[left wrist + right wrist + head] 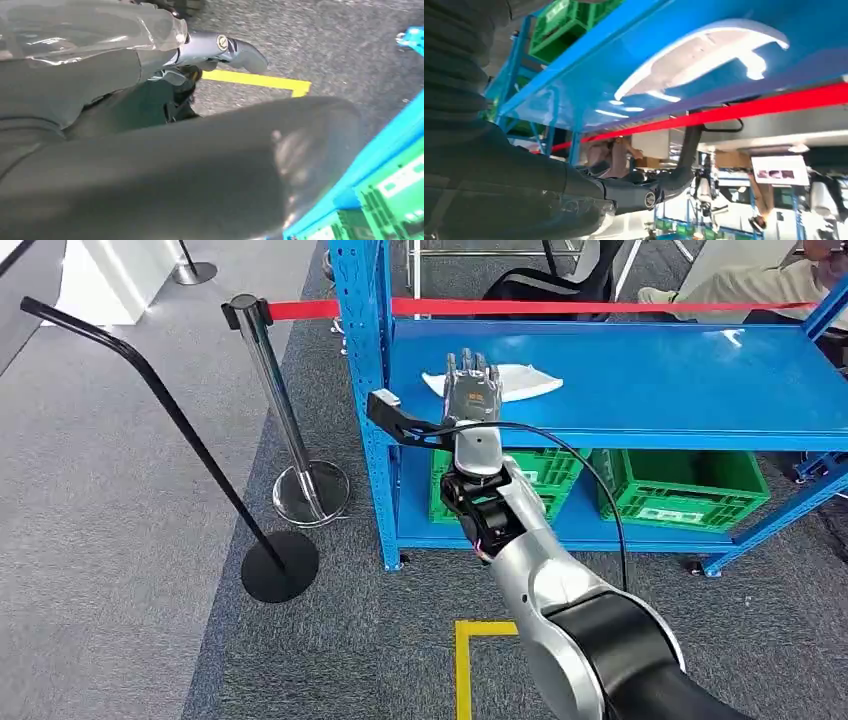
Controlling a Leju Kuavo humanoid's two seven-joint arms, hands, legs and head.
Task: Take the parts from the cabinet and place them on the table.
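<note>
A flat white part [525, 384] lies on the top board of the blue cabinet [680, 380], toward its left end. My right arm reaches forward from the lower right. My right hand [472, 388] is over the part's near left end with its fingers stretched out straight and nothing in them. The right wrist view shows the white part [704, 55] close ahead on the blue board, past the grey thumb [624, 192]. My left hand [215, 50] hangs low beside my body above the grey carpet, its thumb out, holding nothing.
Two green crates [682, 488] stand on the cabinet's bottom board. A chrome stanchion [285, 410] with a red belt [560, 308] stands left of the cabinet, beside a black bent pole on a round base [280, 565]. A yellow floor line [470, 640] lies near me. A person [760, 285] sits behind the cabinet.
</note>
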